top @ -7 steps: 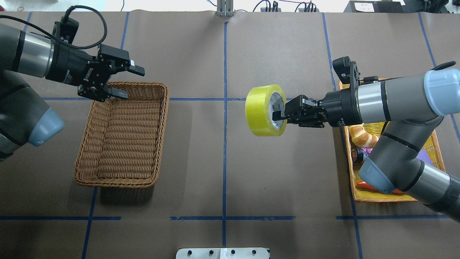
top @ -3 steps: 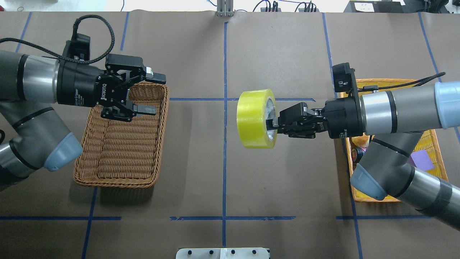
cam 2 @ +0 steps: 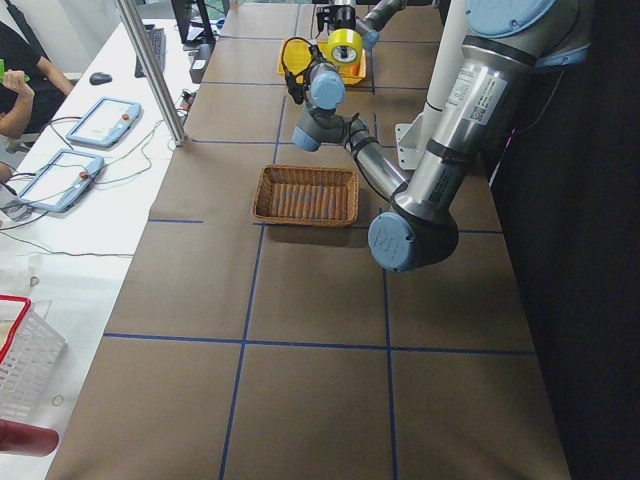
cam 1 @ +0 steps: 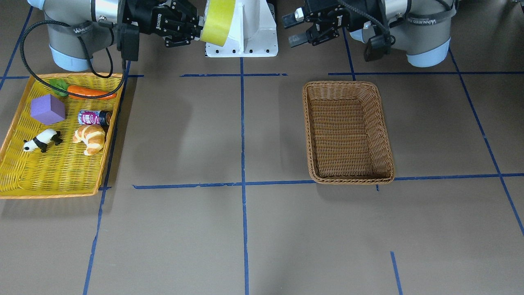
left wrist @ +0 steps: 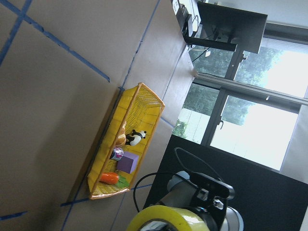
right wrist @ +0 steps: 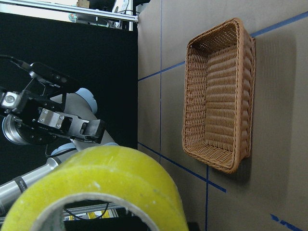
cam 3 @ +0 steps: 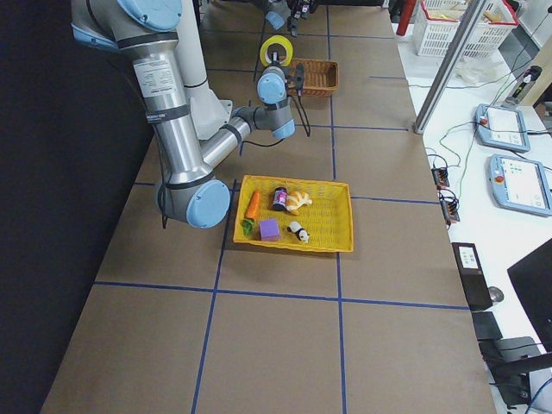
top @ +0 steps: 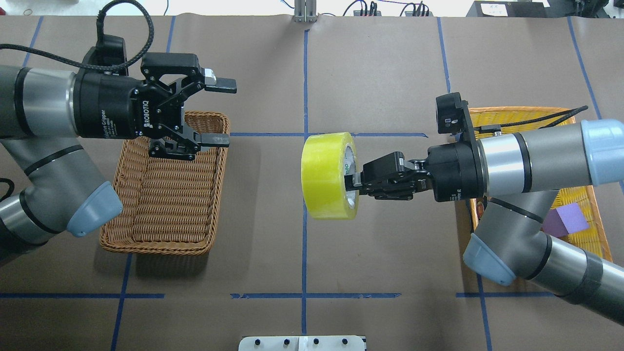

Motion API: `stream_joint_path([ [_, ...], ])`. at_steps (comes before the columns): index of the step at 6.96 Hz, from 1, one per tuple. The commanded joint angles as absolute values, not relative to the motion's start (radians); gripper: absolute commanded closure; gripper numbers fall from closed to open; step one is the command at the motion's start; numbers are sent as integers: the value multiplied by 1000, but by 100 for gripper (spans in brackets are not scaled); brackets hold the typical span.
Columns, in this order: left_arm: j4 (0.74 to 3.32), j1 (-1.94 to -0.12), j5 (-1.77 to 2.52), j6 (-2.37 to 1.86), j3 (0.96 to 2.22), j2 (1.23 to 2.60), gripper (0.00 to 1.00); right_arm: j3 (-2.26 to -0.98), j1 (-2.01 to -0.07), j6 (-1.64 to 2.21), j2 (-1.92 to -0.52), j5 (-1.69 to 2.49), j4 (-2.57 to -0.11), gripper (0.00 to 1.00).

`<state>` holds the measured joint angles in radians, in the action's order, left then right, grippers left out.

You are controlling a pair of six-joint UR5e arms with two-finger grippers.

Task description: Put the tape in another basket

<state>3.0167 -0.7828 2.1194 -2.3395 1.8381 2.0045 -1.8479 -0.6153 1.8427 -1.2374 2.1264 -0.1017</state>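
The yellow-green tape (top: 327, 175) hangs in the air over the table's centre line, standing on edge. My right gripper (top: 353, 183) is shut on its rim, one finger inside the grey-white core. The tape also shows in the front view (cam 1: 218, 18), the right wrist view (right wrist: 110, 183) and low in the left wrist view (left wrist: 168, 222). The brown wicker basket (top: 165, 204) stands left of centre with nothing in it, and shows in the front view (cam 1: 348, 135). My left gripper (top: 229, 114) is open and empty above the basket's far right corner, pointing at the tape.
The shallow yellow tray (cam 1: 57, 172) on my right side holds a carrot (cam 1: 90, 92), a purple cube (cam 1: 48, 109), a can (cam 1: 94, 118), a croissant (cam 1: 91, 137) and a panda figure (cam 1: 41, 140). Blue tape lines cross the brown table cover.
My right gripper has carried the tape leftward to the centre line. My left gripper has swung right past the basket's far corner toward the tape, still open.
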Motion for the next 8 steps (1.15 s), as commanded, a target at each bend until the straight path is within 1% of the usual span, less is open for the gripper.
stream_joint_path([
  [1,3046,-715,2045,-2359,1861,2008,0,-1850,-531,1841,-1236,2027,-68,100],
  [5,3050,-657,2039,-2359,1871,2016,0,-1844,-517,1838,-1229,1997,-48,100],
  [8,3050,-568,1950,-2359,1871,2036,0,-1841,-456,1833,-1218,1945,-49,100],
])
